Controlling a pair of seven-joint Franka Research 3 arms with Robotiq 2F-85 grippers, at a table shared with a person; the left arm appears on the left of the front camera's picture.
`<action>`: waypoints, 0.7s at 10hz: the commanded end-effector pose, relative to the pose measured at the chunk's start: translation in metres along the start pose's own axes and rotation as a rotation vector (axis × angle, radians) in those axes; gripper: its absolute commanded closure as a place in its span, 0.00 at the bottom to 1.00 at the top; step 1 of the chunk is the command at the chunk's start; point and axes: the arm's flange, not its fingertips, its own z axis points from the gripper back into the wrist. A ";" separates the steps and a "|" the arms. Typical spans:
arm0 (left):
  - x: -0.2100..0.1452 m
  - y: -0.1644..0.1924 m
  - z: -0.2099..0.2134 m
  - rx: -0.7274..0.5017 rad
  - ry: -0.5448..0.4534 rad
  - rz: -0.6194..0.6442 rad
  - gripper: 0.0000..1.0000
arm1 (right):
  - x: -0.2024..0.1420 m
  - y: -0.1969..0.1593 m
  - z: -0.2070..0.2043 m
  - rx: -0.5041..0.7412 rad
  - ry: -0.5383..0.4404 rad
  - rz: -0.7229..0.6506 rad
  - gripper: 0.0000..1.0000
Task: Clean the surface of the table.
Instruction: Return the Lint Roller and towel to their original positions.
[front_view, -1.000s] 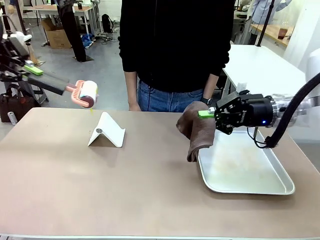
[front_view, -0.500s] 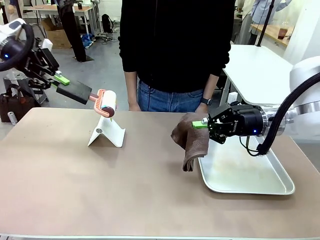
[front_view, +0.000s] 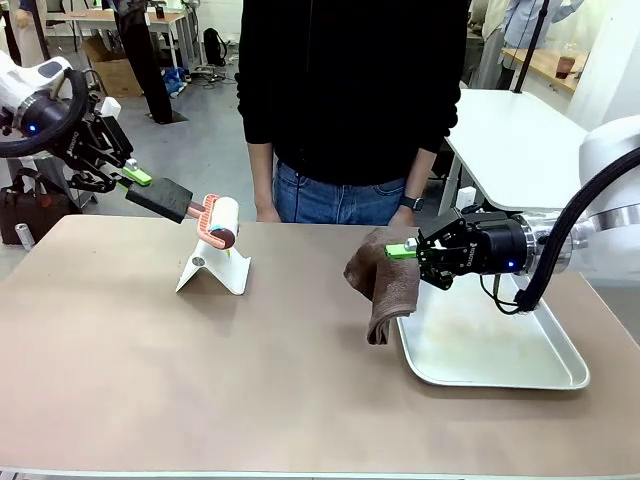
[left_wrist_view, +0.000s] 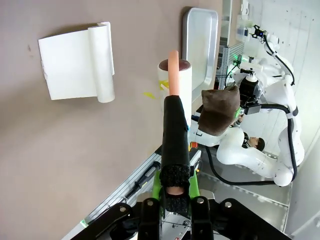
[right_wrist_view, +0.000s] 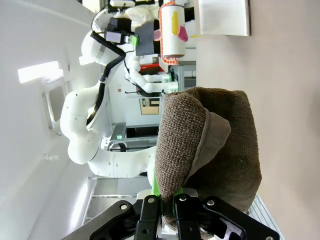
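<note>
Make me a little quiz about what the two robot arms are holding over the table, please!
1. What does the right gripper hold?
A. a brown cloth
B. a sponge
C. a cup

2. True or false: the lint roller in the left gripper lies flat on the metal tray.

3. Fill the gap: the white folded stand sits on the ____, just under the roller's head.

Key:
1. A, the brown cloth hangs from it, down past the tray's left edge.
2. False: it is held in the air by its black handle, far from the tray.
3. table
</note>
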 end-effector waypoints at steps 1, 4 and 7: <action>-0.005 -0.007 0.003 0.000 -0.002 -0.011 0.78 | 0.000 0.003 -0.003 0.001 0.001 0.008 0.92; -0.001 -0.003 0.002 0.002 -0.003 -0.005 0.78 | 0.014 -0.002 -0.012 -0.010 -0.031 -0.004 0.92; 0.002 0.000 -0.008 0.050 0.042 -0.036 0.78 | 0.054 -0.011 -0.044 -0.006 -0.011 0.033 0.92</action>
